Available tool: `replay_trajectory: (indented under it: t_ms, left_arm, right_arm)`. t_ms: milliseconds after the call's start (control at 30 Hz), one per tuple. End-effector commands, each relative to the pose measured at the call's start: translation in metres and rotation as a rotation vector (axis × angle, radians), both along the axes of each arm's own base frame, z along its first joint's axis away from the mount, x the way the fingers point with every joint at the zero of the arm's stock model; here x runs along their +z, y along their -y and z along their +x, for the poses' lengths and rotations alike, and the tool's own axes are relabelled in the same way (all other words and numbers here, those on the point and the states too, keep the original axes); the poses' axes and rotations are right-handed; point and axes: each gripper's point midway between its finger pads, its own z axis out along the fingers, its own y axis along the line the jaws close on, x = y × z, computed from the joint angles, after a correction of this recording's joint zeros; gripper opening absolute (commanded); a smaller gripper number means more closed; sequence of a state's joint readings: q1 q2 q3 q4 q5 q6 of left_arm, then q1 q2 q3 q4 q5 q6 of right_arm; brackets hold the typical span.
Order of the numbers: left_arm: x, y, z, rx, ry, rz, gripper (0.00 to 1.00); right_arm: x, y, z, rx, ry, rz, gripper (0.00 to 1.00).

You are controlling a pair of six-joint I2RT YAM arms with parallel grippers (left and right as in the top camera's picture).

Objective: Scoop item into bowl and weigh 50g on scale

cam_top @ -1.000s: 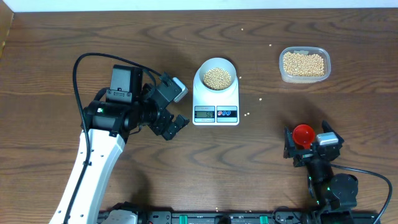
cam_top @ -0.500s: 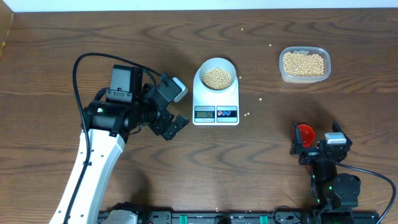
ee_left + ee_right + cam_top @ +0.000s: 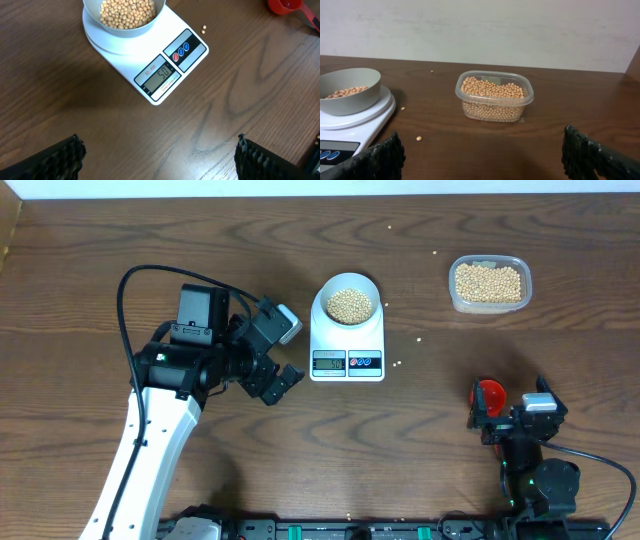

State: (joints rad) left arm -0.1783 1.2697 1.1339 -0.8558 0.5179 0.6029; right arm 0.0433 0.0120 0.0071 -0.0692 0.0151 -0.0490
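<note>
The pale bowl (image 3: 349,302) stands on the white scale (image 3: 347,352) and holds a heap of tan beans (image 3: 350,304). In the left wrist view the scale's (image 3: 177,55) screen reads about 50, and the bowl (image 3: 120,31) sits at the top edge. My left gripper (image 3: 288,352) hovers open just left of the scale, nothing between its fingers (image 3: 65,155). My right gripper (image 3: 512,412) stands open near the front right, empty. In its wrist view it faces the clear tub of beans.
A clear tub (image 3: 489,283) of beans sits at the back right, also ahead of the right gripper (image 3: 481,145). A red scoop (image 3: 489,394) lies beside the right gripper's left finger. Loose beans (image 3: 400,363) are scattered right of the scale.
The right gripper has shifted slightly right, leaving the red scoop where it was. The left arm, bowl and scale have not moved.
</note>
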Motion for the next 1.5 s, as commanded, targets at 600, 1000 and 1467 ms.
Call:
replay_trajectory:
  t_ms: [600,1000,1467]
  left_arm:
    - [0.0158,-0.0006,0.0059,0.000,0.049,-0.004,0.98]
    - [0.0158,-0.0007,0.0059,0.000,0.049,-0.003,0.98]
    - [0.0171,-0.0033,0.0003,0.006,0.045,0.007,0.98]
  right_arm:
    - [-0.0001,0.0026,-0.0002,-0.012,0.002,-0.017,0.99]
    - [0.0000,0.0026,-0.0002,-0.012,0.003,-0.017,0.99]
    - [-0.0001,0.0026,-0.0002,-0.012,0.002,-0.017,0.99]
